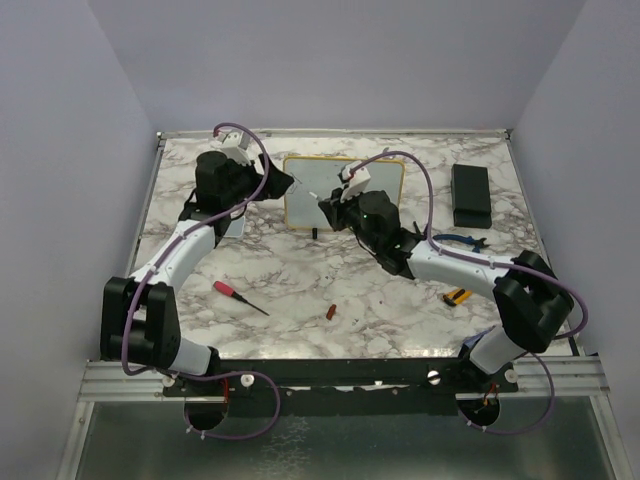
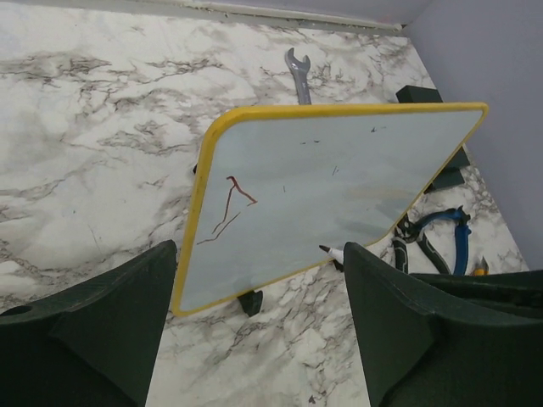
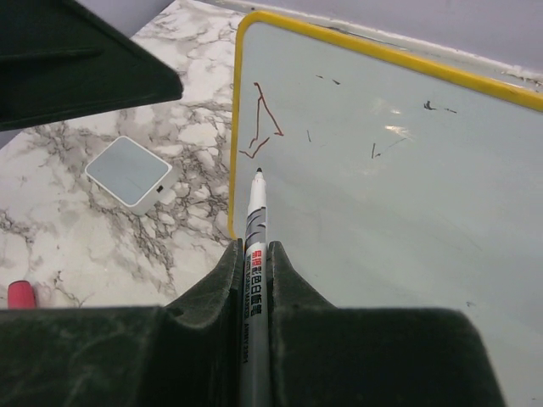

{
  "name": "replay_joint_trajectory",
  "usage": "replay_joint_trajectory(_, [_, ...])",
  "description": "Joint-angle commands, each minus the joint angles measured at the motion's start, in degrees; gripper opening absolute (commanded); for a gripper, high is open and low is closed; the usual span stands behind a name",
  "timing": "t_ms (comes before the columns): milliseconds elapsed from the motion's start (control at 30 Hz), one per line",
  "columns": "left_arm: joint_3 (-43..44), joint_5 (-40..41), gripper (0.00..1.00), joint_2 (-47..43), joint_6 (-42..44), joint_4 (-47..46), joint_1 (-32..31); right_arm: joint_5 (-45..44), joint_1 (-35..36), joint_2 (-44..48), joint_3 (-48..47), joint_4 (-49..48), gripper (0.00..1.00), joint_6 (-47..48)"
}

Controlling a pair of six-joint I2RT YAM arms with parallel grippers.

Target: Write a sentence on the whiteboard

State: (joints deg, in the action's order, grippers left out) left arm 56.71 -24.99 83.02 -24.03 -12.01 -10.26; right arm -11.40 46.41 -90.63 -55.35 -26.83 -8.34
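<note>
Starting the writing, you hold the marker [image 3: 255,212] clamped in the right gripper [image 3: 253,250], its tip just under the reddish strokes [image 3: 270,117] by the left edge of the whiteboard [image 3: 407,212], which stands tilted before the spread, empty left gripper [image 2: 259,254]; next, press the tip lightly onto it.

Plain lavender-grey walls [image 1: 340,60] around me on three sides. Beneath me, white marble-pattern table [image 1: 290,272], grey veins; aluminium rail [image 1: 105,381] at near edge. Light soft, even.

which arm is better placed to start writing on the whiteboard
Right. The right gripper is shut on the marker, tip pointing at the whiteboard left side near a red scribble. The left gripper is open and empty, facing the board.
</note>
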Motion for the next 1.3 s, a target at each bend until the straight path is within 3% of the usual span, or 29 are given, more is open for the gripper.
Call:
replay_joint_trajectory(0, [-1.7,2.2,0.81,-4.3,2.6,4.3,0.5,4.0,-1.8,2.1,0.8,0.4,0.01,0.3])
replay_joint_trajectory(333, [-4.6,6.5,0.81,-8.5,6.7,11.1,0.6,7.8,-4.2,0.3,-1.4,0.3,0.01,0.9])
replay_joint_trajectory(1267, [-3.7,6.2,0.77,-7.8,7.1,11.9,0.6,5.9,-4.2,-11.5,-9.3,-2.7,0.01,1.4])
